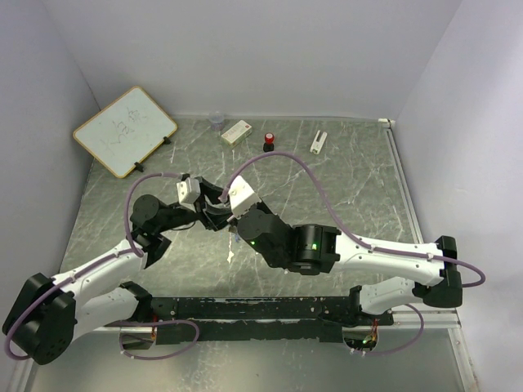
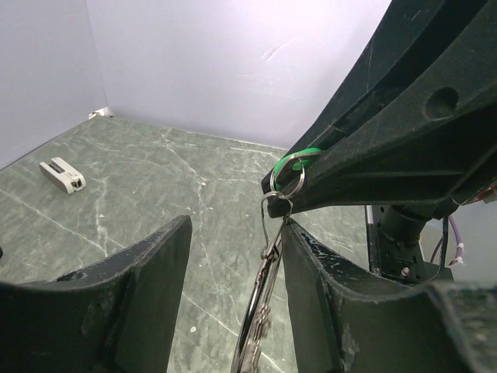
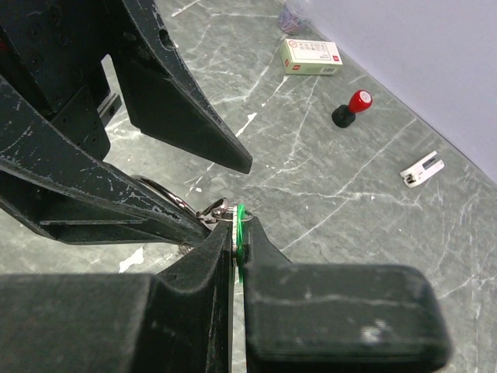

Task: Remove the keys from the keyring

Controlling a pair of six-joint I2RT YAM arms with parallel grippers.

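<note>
Right fingers (image 3: 194, 287) pinch the green-headed key (image 3: 241, 216), clear of the table (image 2: 116, 194) | keyring (image 2: 258, 307) hangs from it between the left fingers (image 2: 163, 287), which stand open | step: working a key off | next: you close left on the ring, then turn the key out.

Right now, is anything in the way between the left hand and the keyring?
Nothing visible is. The left hand is open, and the keyring hangs right between its fingers, close to one of them. The right hand pinches the green key just above it.
</note>
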